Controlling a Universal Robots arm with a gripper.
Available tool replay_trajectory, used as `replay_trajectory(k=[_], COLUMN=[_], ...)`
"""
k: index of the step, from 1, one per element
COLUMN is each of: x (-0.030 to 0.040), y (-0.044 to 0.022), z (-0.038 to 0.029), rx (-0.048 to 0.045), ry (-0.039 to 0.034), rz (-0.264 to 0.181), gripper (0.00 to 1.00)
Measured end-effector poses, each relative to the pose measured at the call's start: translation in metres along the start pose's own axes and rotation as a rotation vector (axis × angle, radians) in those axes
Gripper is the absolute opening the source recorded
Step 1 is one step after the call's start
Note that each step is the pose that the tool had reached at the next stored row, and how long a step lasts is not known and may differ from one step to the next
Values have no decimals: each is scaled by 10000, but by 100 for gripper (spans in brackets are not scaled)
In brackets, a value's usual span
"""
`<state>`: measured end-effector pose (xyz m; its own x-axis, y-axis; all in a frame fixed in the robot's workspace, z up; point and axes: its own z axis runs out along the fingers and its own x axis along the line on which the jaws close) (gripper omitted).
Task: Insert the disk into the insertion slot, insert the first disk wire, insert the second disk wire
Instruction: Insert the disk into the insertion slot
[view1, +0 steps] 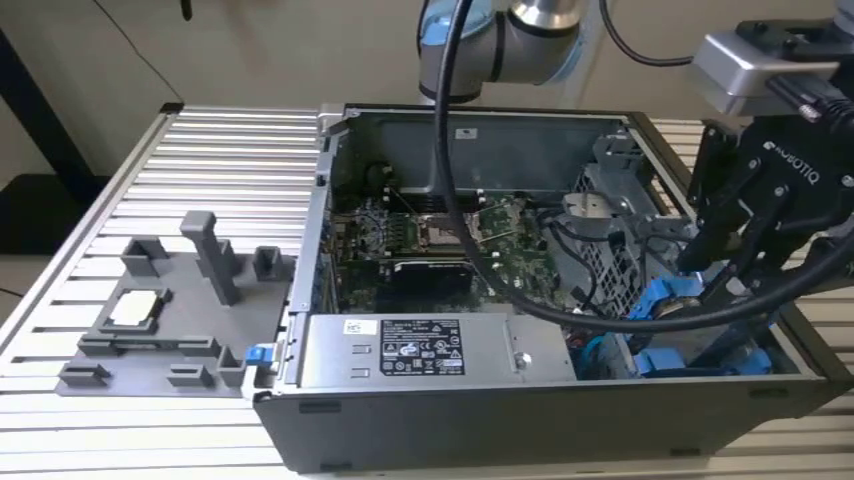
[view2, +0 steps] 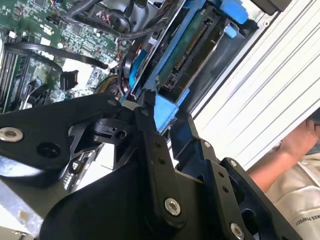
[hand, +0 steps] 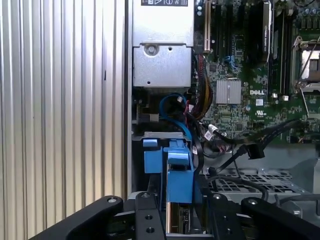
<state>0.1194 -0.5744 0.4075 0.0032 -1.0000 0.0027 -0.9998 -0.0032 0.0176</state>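
Now my claw (hand: 180, 202) is clenched on the disk (hand: 179, 170) by its blue frame; it stands on edge straight ahead of the claw, long axis pointing down into the drive cage (view1: 607, 240)

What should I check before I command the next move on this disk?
1. Grip: ok. The hand is shut on the blue frame of the disk.
2. Disk fully home in the drive cage: cannot tell; the seating is hidden.
3. Cables clear of the disk: not ok, I think. A blue cable loops close beside the frame.
4. Disk wire plugged: not ok. A black connector lies loose near the cage.
5. People clear: not ok. A person's hand is at the edge of the table.
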Motion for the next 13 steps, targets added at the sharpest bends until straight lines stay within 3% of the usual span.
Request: replay_trajectory(k=[4,8,10,13], x=[0,-1,-1,-1], y=[3,2,-4,-36], z=[-168,-184,-179,-168], rx=[0,3,5,11], ry=[12,-4,-158,-334], rz=[0,9,7,4], gripper=[40,40,40,40])
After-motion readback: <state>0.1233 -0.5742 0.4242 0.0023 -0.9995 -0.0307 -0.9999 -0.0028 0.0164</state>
